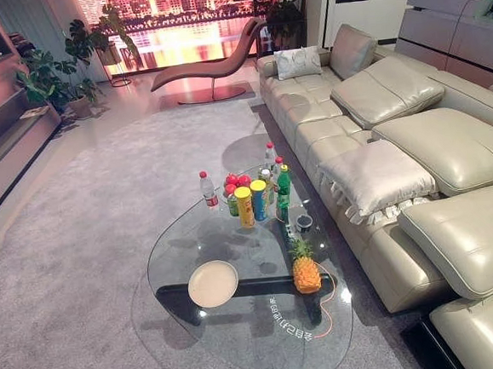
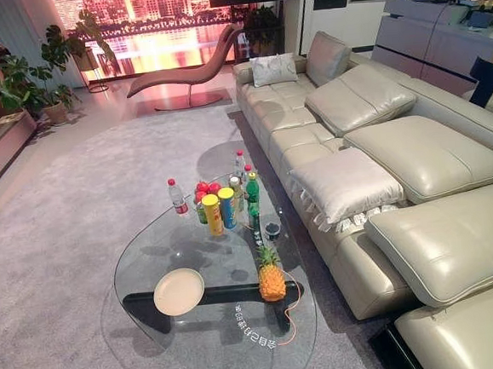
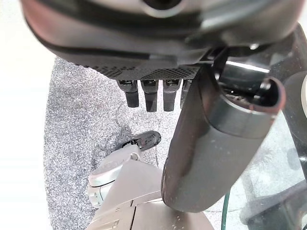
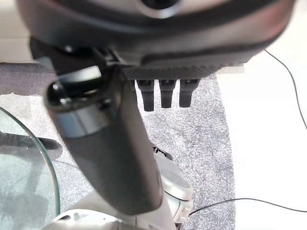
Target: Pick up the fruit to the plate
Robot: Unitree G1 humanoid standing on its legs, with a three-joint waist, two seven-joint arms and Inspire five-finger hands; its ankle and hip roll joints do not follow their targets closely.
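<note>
A pineapple (image 1: 304,268) stands upright on the near right part of a glass coffee table (image 1: 198,325). A pale round plate (image 1: 212,283) lies to its left on the same table, apart from it. Red fruit (image 1: 237,181) sits in a green holder further back among the bottles. My left hand (image 3: 216,139) hangs over the grey carpet beside the table's edge, fingers straight, holding nothing. My right hand (image 4: 110,143) likewise hangs above the carpet near the glass rim, fingers straight and empty.
Water bottles (image 1: 208,189), a green bottle (image 1: 283,188) and tall snack cans (image 1: 245,207) crowd the table's far side, with a dark cup (image 1: 304,223) nearby. A beige leather sofa (image 1: 415,154) runs along the right. Grey carpet (image 1: 81,249) spreads to the left.
</note>
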